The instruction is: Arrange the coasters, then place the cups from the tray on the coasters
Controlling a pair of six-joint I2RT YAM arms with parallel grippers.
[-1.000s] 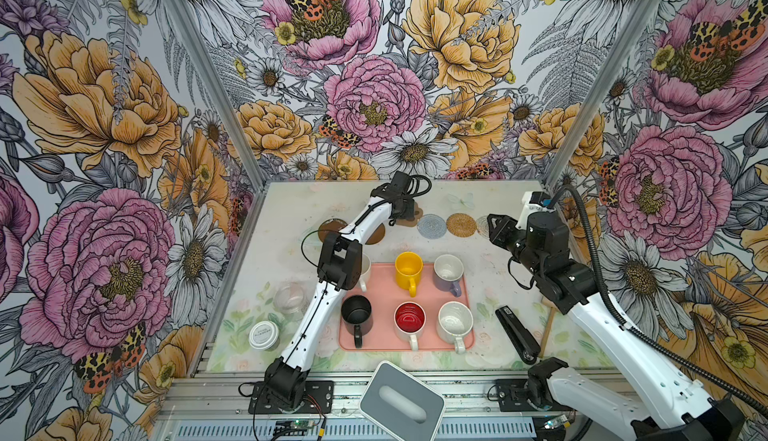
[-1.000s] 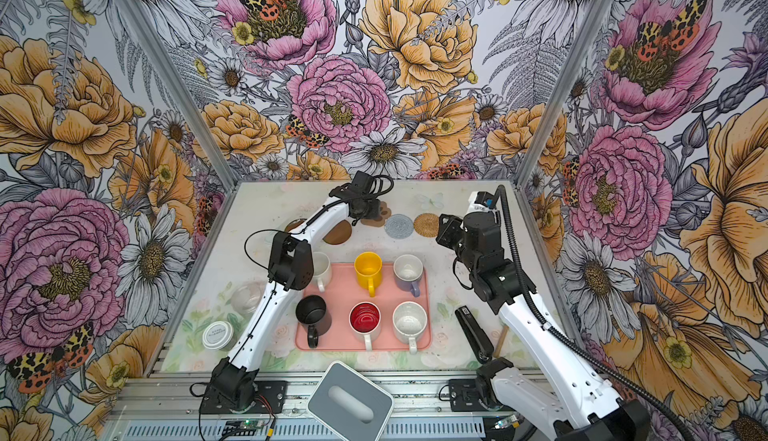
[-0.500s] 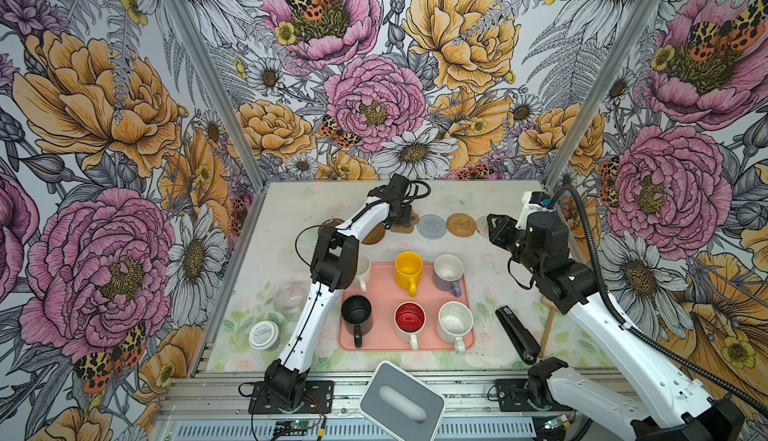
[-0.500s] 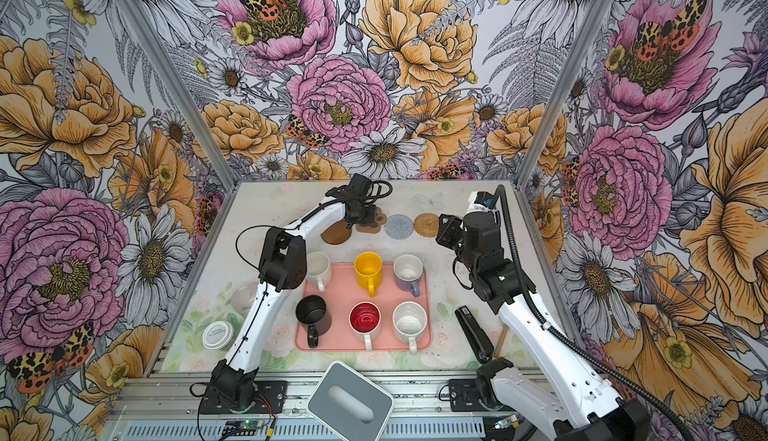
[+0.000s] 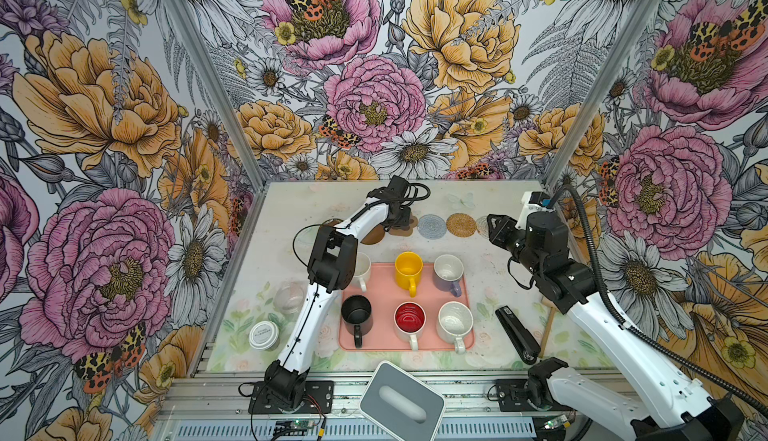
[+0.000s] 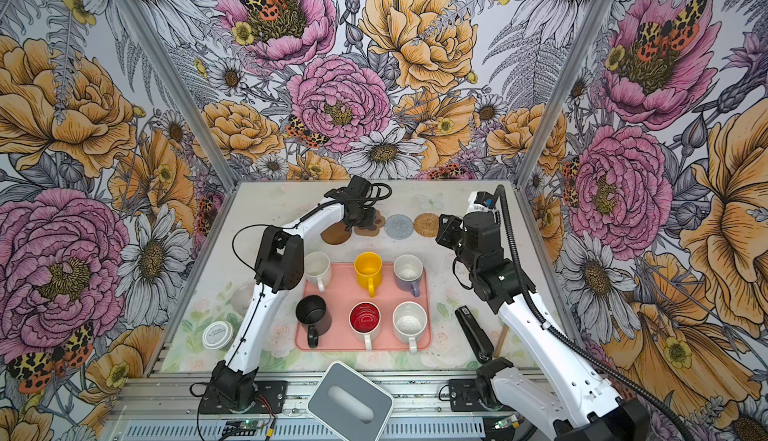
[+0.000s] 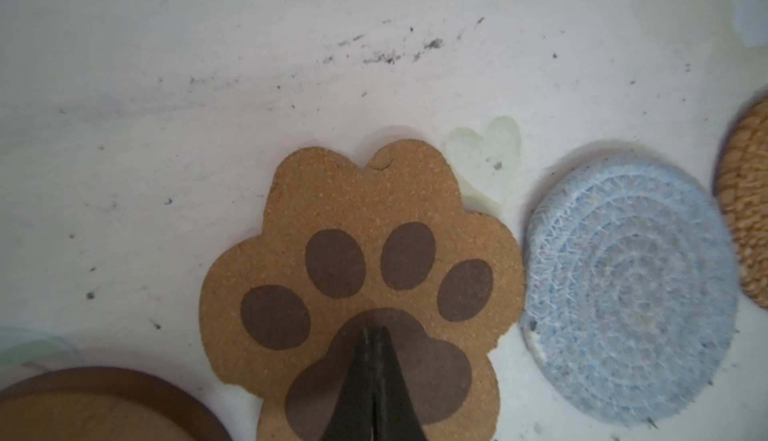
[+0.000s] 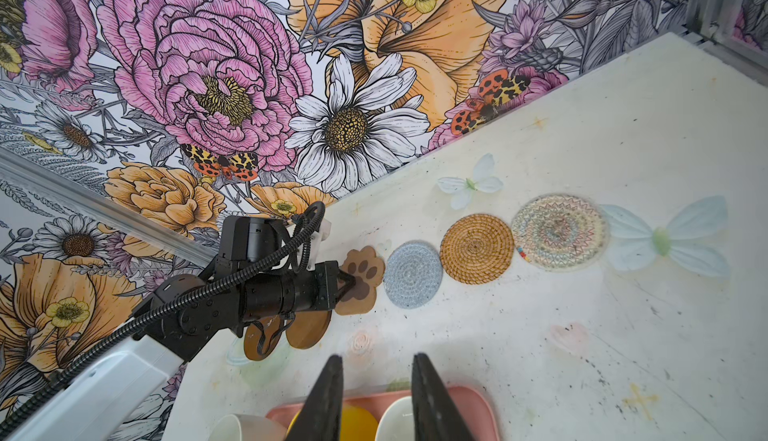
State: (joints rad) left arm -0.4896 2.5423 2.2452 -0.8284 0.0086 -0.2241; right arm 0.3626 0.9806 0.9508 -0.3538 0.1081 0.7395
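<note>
A: How is the left gripper [image 7: 374,330] seen?
B: Its jaws are pressed together, and the tips are set down on the big pad of the paw coaster [image 7: 357,210]. Nothing is pinched between them.
A: Which way is that coaster turned?
B: Its toes are pointed toward the far side. It is placed at the left end of a row that runs left to right along the far side, followed by the grey coaster [image 5: 432,227], the rattan coaster [image 5: 461,224] and the multicoloured woven coaster [image 8: 559,231].
A: And the right gripper [image 8: 376,370]?
B: It is held in the air by the right end of that row. Its jaws are slightly spread, with nothing between them.
A: What is hidden?
B: In both top views the multicoloured coaster is largely covered by the right gripper. The two brown discs [image 8: 309,328], left of the paw and nearer, are partly covered by the left arm [image 5: 316,306]. Whether they overlap cannot be told.
A: Counts?
B: Six coasters are counted. Six cups [image 5: 408,268] are stood on the tray [image 5: 384,287] in two rows of three, with all handles pointed toward the near edge. The cream cup [image 5: 361,266] at the far left corner is partly hidden by the arm.
</note>
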